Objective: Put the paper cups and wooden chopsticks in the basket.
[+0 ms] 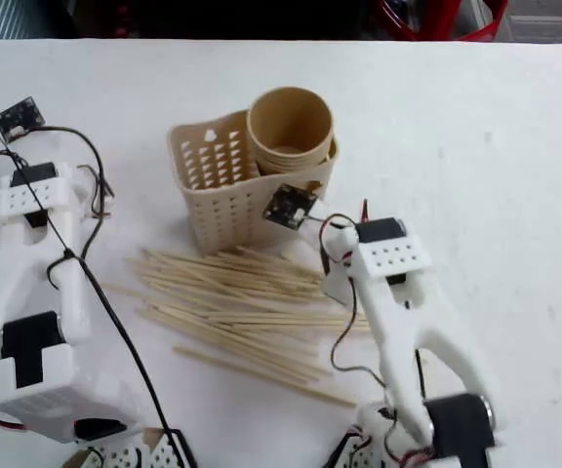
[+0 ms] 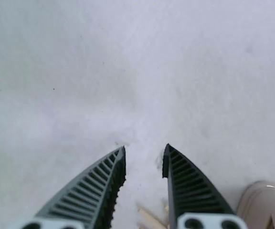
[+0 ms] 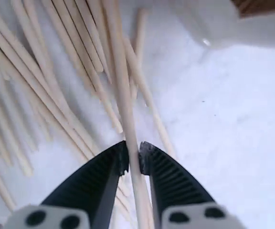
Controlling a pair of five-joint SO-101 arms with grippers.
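Since the paper cups (image 1: 291, 122) are already stacked inside the basket (image 1: 208, 190) at upper centre of the high view, I'd say we're on the chopsticks part now. The pile of wooden chopsticks (image 1: 232, 312) lies loose on the bench (image 1: 476, 136) just below the basket, around lower centre of frame. The right hand (image 3: 133, 158) is down at the right edge of that pile, jaws pressed in on a single chopstick (image 3: 121, 86), which looks like a proper pinch to me. The left hand (image 2: 144, 149) is spread a little, holding nothing, over bare bench. Next move imo: lift that stick clear without dragging its neighbours, then tip it into the basket beside the cups.
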